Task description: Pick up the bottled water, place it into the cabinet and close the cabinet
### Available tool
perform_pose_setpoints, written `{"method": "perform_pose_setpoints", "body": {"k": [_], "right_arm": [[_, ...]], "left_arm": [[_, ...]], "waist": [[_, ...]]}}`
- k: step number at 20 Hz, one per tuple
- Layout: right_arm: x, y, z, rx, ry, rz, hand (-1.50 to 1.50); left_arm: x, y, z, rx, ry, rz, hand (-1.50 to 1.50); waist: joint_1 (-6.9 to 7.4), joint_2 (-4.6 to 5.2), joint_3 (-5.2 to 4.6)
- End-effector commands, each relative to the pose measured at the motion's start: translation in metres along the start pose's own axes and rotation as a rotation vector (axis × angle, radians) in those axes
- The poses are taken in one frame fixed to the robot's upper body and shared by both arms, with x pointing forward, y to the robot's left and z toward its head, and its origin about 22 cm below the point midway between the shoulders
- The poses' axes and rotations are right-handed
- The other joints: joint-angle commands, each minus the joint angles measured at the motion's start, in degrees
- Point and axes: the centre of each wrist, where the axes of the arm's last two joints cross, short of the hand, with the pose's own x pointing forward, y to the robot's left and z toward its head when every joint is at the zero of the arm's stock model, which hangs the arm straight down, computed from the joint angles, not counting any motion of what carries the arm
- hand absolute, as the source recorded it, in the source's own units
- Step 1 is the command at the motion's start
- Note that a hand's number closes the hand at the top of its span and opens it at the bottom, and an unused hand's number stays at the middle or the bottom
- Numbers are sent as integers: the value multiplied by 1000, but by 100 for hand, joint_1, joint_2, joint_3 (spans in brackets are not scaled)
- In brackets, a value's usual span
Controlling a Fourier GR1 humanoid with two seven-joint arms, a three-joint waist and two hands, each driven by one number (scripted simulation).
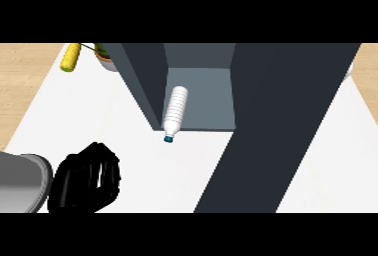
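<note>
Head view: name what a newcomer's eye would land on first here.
The tall dark grey cabinet dominates the upper middle, its open door sweeping down toward the lower edge. Inside it, a white ribbed plastic water bottle lies on its side along the left wall, blue cap poking out over the white counter. The robot's black left hand shows at the lower left, apart from the bottle.

The ribbed white plastic water bottle (176, 107) has a blue cap (168, 139). The box-shaped cabinet (140, 75) is dark slate grey outside and paler blue-grey inside; its open door (280, 125) is charcoal. The flat counter top (88, 115) is plain white, edged by pale tan wood grain (22, 65). At its far left corner lie a yellow corn cob (71, 57) and green leaves (101, 49). The left hand (85, 177) is black and its forearm (18, 182) grey.
</note>
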Motion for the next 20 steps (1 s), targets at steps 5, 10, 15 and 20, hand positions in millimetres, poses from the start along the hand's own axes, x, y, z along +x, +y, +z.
{"method": "perform_pose_setpoints", "body": {"k": [5, 10, 15, 20], "right_arm": [[12, 52, -49, 130, -131, 135, 150], [6, 55, -69, 14, -135, 124, 150], [9, 30, -99, -90, -88, 97, 150], [8, 1, -140, -172, -48, 27, 150]], "left_arm": [[19, 25, 22, 29, -14, 8, 150], [18, 40, 33, 39, -19, -10, 150], [36, 48, 42, 26, -22, 19, 150], [43, 65, 57, 15, -1, 0, 150]], "waist": [[78, -4, -11], [84, 17, -12], [217, 49, -7], [204, 63, 5]]}}
